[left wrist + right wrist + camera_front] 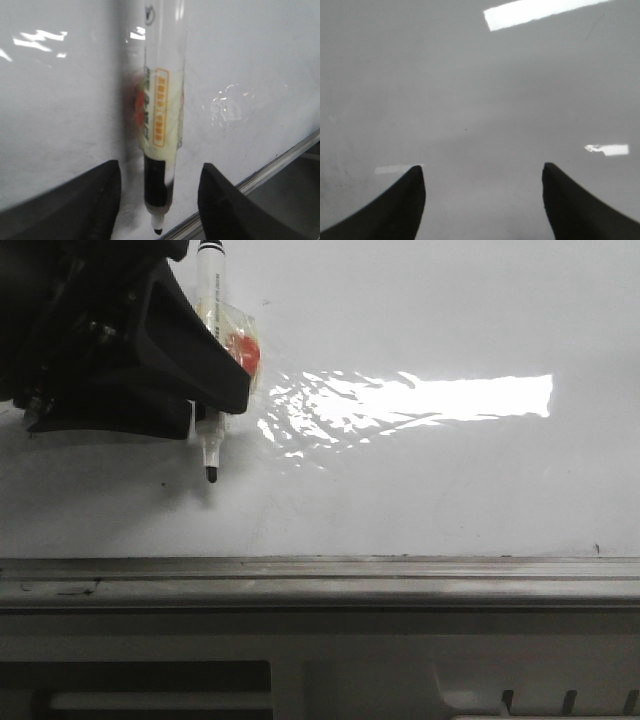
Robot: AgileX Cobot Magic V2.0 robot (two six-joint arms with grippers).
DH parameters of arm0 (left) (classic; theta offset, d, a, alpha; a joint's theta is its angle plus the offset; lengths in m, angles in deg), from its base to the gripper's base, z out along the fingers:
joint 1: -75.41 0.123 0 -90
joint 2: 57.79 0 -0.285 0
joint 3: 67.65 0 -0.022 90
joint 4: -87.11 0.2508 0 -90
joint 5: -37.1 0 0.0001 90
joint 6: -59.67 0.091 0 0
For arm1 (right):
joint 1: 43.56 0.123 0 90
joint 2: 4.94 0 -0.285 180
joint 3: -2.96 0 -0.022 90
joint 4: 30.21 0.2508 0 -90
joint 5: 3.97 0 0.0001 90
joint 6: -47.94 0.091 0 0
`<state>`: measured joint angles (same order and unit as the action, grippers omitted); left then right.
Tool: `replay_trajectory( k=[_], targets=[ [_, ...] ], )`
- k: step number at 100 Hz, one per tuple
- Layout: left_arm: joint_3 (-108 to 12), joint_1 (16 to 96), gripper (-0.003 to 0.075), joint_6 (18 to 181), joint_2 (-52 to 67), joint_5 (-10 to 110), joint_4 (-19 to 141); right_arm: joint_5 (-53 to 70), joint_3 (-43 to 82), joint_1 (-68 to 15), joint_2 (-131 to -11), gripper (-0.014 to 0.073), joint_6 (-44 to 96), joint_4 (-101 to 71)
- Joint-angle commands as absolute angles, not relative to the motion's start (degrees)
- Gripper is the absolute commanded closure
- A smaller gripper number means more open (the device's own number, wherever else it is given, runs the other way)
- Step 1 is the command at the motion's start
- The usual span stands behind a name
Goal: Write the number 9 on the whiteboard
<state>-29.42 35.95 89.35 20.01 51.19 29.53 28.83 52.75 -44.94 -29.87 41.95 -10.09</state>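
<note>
- Your left gripper [205, 390] stood open around the marker [211, 360], tip pointing toward the near edge, likely so the nib could meet the whiteboard [430, 490].
- The tip [212, 476] sat low over the board's left side, a little short of the grey rail [320, 575]; you couldn't tell whether it touched.
- No number 9 showed yet.
- Your right gripper [482, 200] hung over bare board, fingers spread and holding nothing.
- The left arm reached in from the far left, wrist angled down.
</note>
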Motion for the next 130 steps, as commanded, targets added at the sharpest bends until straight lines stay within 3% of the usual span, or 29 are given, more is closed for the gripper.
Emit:
replay_trajectory(
  k=[1,13,25,45,79,130],
  targets=[
    [-30.9,35.9,0.0404,89.5,20.6,48.1,28.7,24.6,50.7,-45.3,-30.9,0.0156,41.4,-9.6],
    [-30.9,35.9,0.0535,89.5,21.5,48.2,27.6,24.6,50.7,-45.3,-30.9,0.0156,41.4,-9.6],
    [-30.9,35.9,0.0738,89.5,21.4,48.5,27.8,24.6,50.7,-44.5,-30.9,0.0156,41.4,-9.4],
    [-31.2,35.8,0.0738,96.0,19.8,57.3,27.8,28.0,48.6,-41.5,-30.9,0.0156,34.4,-5.4],
    [-26.6,32.9,0.0738,139.2,11.1,75.2,19.0,40.2,45.6,-35.2,-35.6,0.0156,-4.5,29.8],
    [-25.4,32.9,0.0738,150.3,11.2,78.2,15.2,40.1,43.2,-15.5,-57.2,0.0156,-18.6,34.1]
  ],
)
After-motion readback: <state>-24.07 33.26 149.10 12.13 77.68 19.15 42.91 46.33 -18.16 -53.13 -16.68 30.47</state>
